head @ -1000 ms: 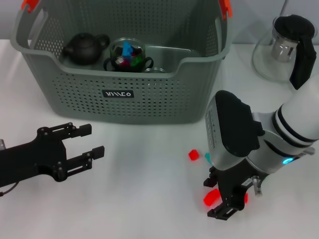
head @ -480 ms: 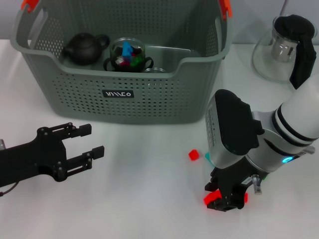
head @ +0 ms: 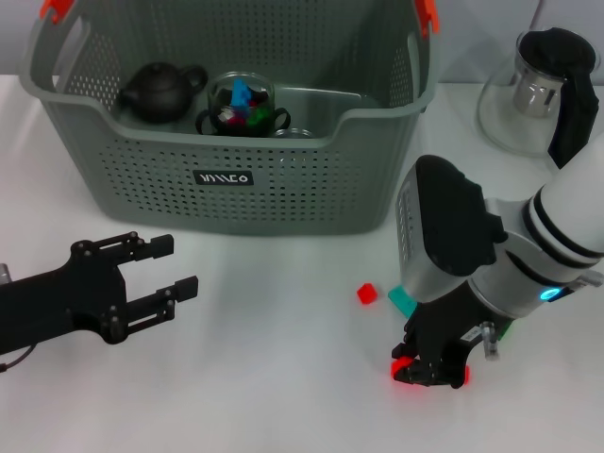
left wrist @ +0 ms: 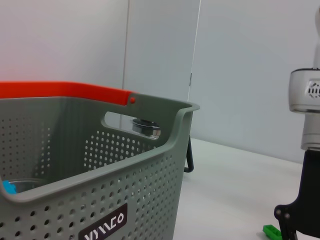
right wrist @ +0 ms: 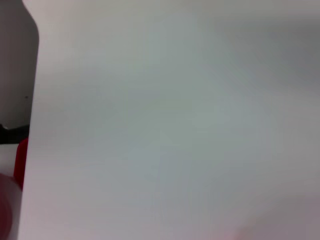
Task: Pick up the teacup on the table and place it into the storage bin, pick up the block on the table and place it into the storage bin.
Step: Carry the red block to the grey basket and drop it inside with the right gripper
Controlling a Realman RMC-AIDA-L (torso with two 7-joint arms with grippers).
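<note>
Grey perforated plastic, the storage bin (head: pixel 236 142) is standing at the back of the white worktop (head: pixel 283 377), orange clips at its rim and a small black logo label on its front wall. Inside, a dark teapot (head: pixel 160 90) is sitting toward the left end, and just beside it a clear glass teacup (head: pixel 243 106) is holding small coloured pieces, blue and red among them. Another bit of glassware (head: pixel 297 133) is showing only its rim next to the cup; what it is cannot be told. In the left wrist view the bin (left wrist: pixel 100 165) is filling the near side, with its red-orange clip along the rim.

In front of the bin's right corner, the right gripper (head: pixel 429 370) is pressing down at the worktop, its black fingers closed around a red block (head: pixel 406 366); red is showing at both sides of the fingers. A second, smaller red block (head: pixel 367 293) is lying loose between that gripper and the bin. A teal piece (head: pixel 404 300) and a green piece (head: pixel 506 330) are peeking out from under the right arm.

In front of the bin's left end, the left gripper (head: pixel 170 269) is hovering with fingers spread apart, holding nothing.

Beyond the bin's right end a glass pitcher (head: pixel 528 94) with a black lid is standing.
</note>
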